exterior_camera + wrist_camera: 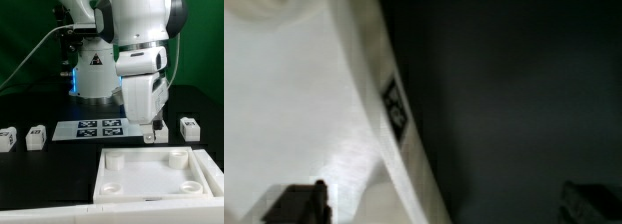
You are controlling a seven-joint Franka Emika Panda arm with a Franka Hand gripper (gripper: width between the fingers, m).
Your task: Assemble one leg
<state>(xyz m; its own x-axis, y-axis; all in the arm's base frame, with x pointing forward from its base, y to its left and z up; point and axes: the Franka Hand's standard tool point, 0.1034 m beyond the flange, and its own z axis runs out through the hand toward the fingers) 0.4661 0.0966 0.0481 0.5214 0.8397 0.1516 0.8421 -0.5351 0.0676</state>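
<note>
Nearest in the exterior view: a white square tray [150,190] flat on the dark worktop [40,165], hollow side up. Round sockets at its corners, one socket [177,157] at the far corner on the exterior view's right, another [114,159] at the far corner on the exterior view's left. Only bare white floor visible in each, and in the shallow middle.

Just behind the tray's far edge, the claw [152,130], low, a little above the worktop, pointing straight down. In the wrist view, two dark fingertips [295,203] at opposite edges of the picture, spread wide, gripping nothing. Between them, blurred, a broad white surface [287,110] with a rim carrying a black-and-white tag [397,106], and dark worktop beside it. Small white bit at the claw's tip in the exterior view, too small to tell apart from the fingers.

In the same row, loose on the worktop: first leg [8,139] and second leg [36,137] side by side on the exterior view's left, well apart from the tray. Third leg [188,126] on the exterior view's right, near the claw but apart from it. Flat between the second leg and the claw, the marker board [100,127].

Farther back, the white arm [140,60] rising above the claw, its white base [97,75] with a triangle warning sticker [97,60], and a green wall [30,40] behind.
</note>
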